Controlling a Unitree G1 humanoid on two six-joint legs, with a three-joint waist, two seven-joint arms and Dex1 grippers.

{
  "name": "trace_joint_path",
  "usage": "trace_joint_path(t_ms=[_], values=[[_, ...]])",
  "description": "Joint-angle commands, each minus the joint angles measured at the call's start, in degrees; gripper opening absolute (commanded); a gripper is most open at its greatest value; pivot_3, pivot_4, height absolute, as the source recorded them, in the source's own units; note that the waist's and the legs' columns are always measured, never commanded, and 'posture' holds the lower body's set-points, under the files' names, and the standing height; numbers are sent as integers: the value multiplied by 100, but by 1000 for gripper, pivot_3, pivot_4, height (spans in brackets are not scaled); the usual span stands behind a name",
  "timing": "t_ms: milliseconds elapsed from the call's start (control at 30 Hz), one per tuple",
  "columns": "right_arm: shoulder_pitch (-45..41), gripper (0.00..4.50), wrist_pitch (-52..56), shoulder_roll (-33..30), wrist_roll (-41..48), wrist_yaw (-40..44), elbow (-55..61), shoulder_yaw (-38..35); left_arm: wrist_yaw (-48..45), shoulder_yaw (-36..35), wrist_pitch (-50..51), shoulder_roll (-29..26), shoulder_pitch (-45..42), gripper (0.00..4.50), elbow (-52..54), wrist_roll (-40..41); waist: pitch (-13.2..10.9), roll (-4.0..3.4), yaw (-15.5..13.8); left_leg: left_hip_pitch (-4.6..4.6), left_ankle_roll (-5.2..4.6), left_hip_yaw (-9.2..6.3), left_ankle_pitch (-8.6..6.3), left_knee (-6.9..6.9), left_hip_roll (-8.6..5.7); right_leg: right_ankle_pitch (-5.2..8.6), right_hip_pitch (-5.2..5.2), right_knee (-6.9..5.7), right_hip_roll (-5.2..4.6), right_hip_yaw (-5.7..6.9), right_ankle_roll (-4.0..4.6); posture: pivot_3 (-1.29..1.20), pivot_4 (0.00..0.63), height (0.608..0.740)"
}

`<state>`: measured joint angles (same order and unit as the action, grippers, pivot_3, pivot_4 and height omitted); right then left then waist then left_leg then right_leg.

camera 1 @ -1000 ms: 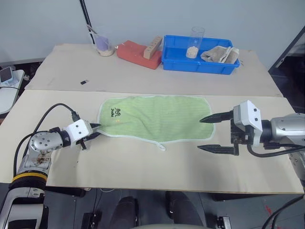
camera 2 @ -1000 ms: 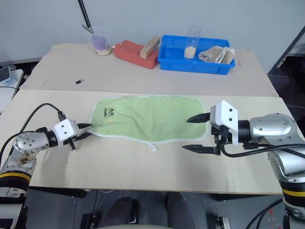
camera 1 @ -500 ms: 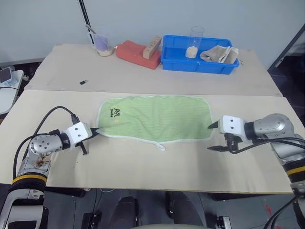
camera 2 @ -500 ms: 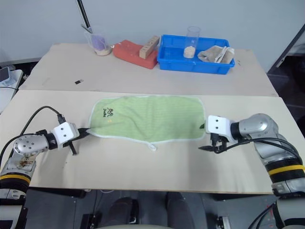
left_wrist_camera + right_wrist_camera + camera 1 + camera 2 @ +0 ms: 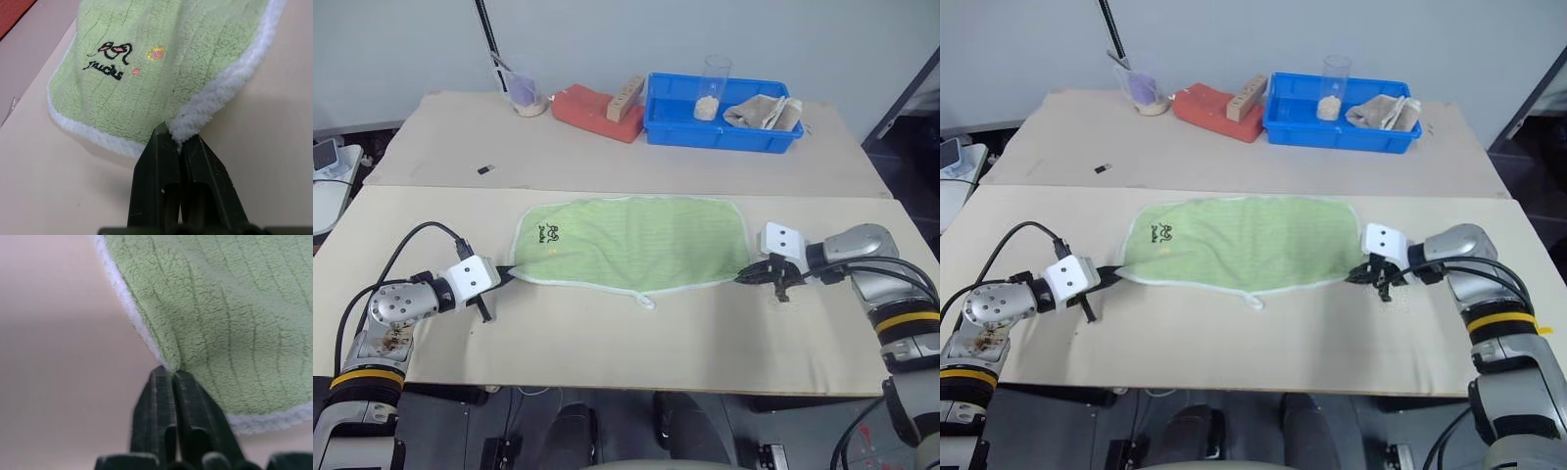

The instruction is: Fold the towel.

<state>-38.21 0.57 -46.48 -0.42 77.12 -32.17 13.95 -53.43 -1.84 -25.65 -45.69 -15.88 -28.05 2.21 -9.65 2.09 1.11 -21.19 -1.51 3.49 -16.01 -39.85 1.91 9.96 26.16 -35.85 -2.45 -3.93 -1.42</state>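
Light green towel (image 5: 631, 244) with white edging, flat and unfolded (dark logo near one corner)

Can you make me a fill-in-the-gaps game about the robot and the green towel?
1. The light green fluffy towel with white edging lies flat on the ____ wooden table.
2. The left gripper is shut on the towel's ____ edging.
3. The right gripper is ____ on the towel.
4. The clear cup stands in the ____ plastic tray.

Missing words: beige; white; shut; blue
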Motion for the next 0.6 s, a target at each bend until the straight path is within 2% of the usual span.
trace_joint_path(t_ms=[33, 167, 267, 333, 433, 600], values=[[109, 22, 135, -71, 50, 149, 127, -81, -29, -185, 70, -169, -34, 0, 110, 157, 0, 0, -4, 0, 0, 0, 0, -1, 0, 0, 0, 0, -1, 0, 0, 0, 150, 714], [300, 22, 921, -312, 698, 476, 1013, -534, -312, -382, 599, -392, 32, 0, 314, 522, 0, -1, -11, -5, 0, -1, 0, 2, 1, 0, 6, -1, 0, 0, 1, 0, 150, 714], [17, 22, 1643, -354, 1203, 308, 1311, -1049, -565, -615, 1686, -498, -229, 0, 527, 1112, -3, -5, 6, -16, 0, -2, 0, 2, 1, 0, 17, -3, 1, 1, 2, 0, 150, 714], [-429, 22, 1716, -258, 1250, 34, 1017, -1226, -594, -671, 2328, -431, -622, 0, 491, 1348, -5, -6, 7, -15, 0, -2, 0, -2, 1, 5, 15, -4, 0, 1, -8, 0, 150, 714], [-1421, 22, 1381, -26, 1088, -444, 20, -1336, -434, -640, 2917, -191, -1681, 0, 53, 1427, -5, -5, 3, -8, 3, -5, 3, -12, -1, -3, 6, -3, 5, 1, -15, 0, 150, 714], [-3101, 22, 302, 230, 732, -1152, -1751, -1444, -197, -496, 3020, 31, -3659, 0, -1219, 1106, -6, -4, 11, -15, 4, -11, 6, -2, -7, -8, 5, 9, 11, 2, -6, 0, 150, 714]])
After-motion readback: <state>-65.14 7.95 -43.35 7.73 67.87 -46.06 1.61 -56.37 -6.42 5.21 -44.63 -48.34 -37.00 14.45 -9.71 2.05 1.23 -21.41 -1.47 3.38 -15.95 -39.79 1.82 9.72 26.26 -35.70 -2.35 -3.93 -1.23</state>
